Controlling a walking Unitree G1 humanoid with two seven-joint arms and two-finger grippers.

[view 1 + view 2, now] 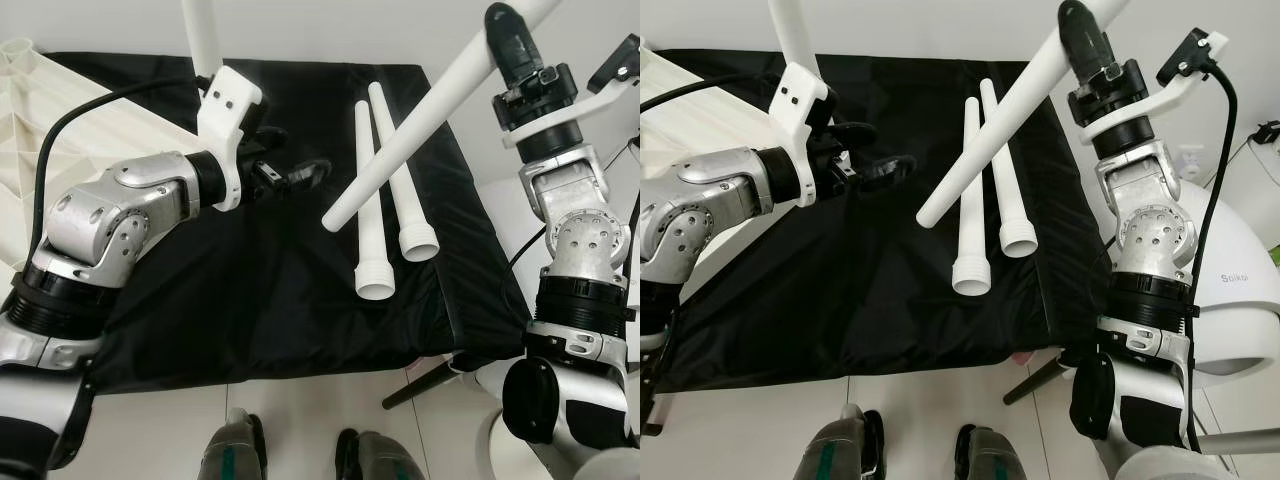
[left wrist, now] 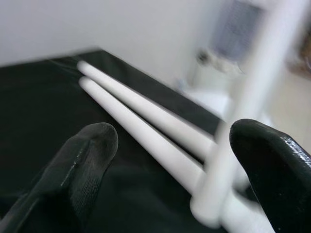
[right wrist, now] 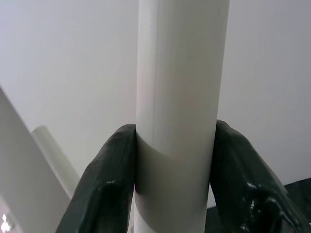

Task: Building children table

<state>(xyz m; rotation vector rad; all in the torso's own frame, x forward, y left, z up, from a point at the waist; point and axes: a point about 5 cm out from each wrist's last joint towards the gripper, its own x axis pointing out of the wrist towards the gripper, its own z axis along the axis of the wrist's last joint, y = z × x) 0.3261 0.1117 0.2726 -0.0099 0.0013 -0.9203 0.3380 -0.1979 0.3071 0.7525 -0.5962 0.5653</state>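
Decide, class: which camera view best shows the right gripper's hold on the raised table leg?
The right wrist view: both fingers press the raised table leg. The eye views show the right gripper from afar.

Smooth white plastic legs [image 1: 372,200] on matt black cloth [image 1: 250,290] (faintly creased)

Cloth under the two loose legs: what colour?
Plain black cloth; clearest in the left eye view.

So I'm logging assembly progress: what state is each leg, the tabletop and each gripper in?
Held leg: lifted, tilted, clamped by right gripper.
Two loose legs: lying side by side on black cloth, unattached.
Tabletop: underside up, at the robot's left.
Left gripper: open, above the cloth.
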